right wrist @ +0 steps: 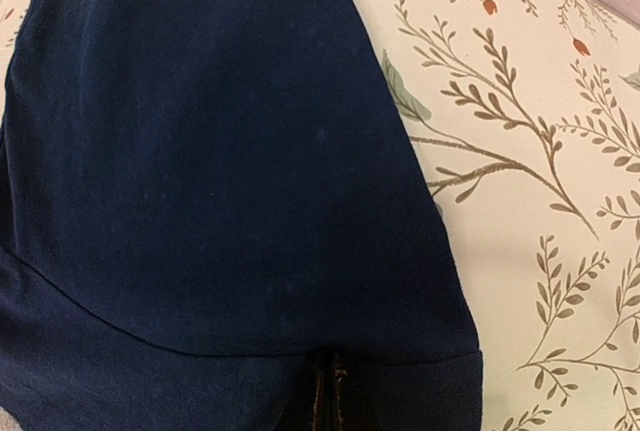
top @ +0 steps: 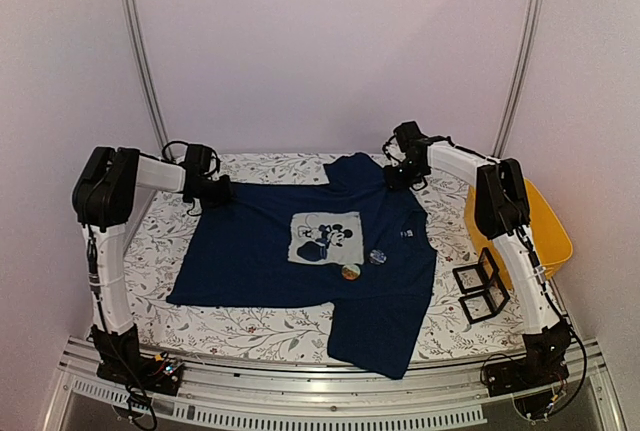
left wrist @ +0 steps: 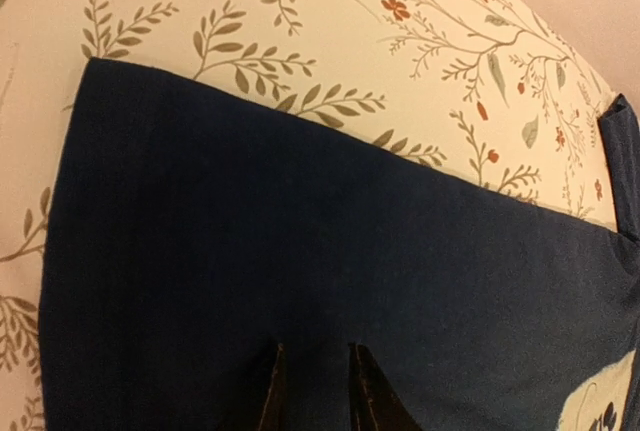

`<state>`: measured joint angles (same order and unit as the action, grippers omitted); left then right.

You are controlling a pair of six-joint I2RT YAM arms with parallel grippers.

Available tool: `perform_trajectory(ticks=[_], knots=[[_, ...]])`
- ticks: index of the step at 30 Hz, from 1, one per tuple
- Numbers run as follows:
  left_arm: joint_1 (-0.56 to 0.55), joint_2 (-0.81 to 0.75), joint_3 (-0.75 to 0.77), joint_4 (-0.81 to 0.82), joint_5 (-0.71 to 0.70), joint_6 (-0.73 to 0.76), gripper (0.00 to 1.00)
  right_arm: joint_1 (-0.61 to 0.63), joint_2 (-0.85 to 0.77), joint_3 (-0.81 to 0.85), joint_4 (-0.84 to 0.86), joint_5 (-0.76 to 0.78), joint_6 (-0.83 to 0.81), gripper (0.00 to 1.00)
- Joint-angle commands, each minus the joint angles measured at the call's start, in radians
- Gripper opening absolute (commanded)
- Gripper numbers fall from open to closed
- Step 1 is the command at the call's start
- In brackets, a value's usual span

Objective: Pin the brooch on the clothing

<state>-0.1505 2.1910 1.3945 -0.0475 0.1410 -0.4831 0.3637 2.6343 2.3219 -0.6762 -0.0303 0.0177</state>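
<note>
The navy T-shirt [top: 270,251] lies spread on the floral cloth, its pale mouse print [top: 325,236] facing up. A round orange-green brooch [top: 350,271] and a small silvery one [top: 377,256] rest on the shirt just below the print. My left gripper [top: 210,189] is at the shirt's far left corner. In the left wrist view its fingers [left wrist: 272,391] stand a little apart over flat navy fabric [left wrist: 300,231]. My right gripper [top: 405,173] is at the far right sleeve. In the right wrist view its fingers [right wrist: 322,391] are pressed together at the shoulder seam.
A yellow bin [top: 548,223] stands at the right edge of the table. Two black open-frame boxes [top: 480,286] sit in front of it, beside the right arm. The floral cloth [top: 250,326] covers the table around the shirt.
</note>
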Motion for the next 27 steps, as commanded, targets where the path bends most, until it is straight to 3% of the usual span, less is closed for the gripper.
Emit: perform_trajectory(ticks=[1,6,13,14,16,18,19,22,24,27], knots=[[0.019,-0.088,-0.064,-0.060,-0.055,0.027,0.24,-0.008,-0.062,-0.005,-0.018,-0.079,-0.007,0.05],[0.003,-0.304,-0.126,-0.074,-0.119,0.060,0.27,-0.004,-0.250,-0.069,-0.007,-0.106,-0.007,0.07],[-0.054,-0.638,-0.411,-0.030,-0.134,0.006,0.27,0.044,-0.678,-0.639,0.210,-0.194,0.014,0.13],[-0.066,-0.694,-0.443,-0.033,-0.137,0.005,0.28,0.044,-0.741,-0.710,0.245,-0.221,0.027,0.20],[-0.084,-0.807,-0.503,-0.040,-0.179,0.006,0.35,0.038,-0.866,-0.828,0.302,-0.225,0.047,0.42],[-0.085,-0.921,-0.554,-0.039,-0.219,0.015,0.46,0.020,-0.969,-0.917,0.336,-0.173,0.063,0.73],[-0.081,-0.978,-0.575,-0.035,-0.234,0.026,0.51,0.006,-1.039,-0.954,0.343,-0.138,0.066,0.82],[-0.067,-1.112,-0.625,-0.038,-0.322,0.087,0.71,-0.055,-1.196,-1.064,0.365,-0.060,0.069,0.98],[-0.053,-1.174,-0.653,-0.052,-0.406,0.101,0.79,-0.130,-1.285,-1.147,0.387,-0.059,0.093,0.99],[-0.035,-1.256,-0.732,-0.020,-0.520,0.090,0.83,-0.266,-1.431,-1.297,0.443,-0.071,0.159,0.99]])
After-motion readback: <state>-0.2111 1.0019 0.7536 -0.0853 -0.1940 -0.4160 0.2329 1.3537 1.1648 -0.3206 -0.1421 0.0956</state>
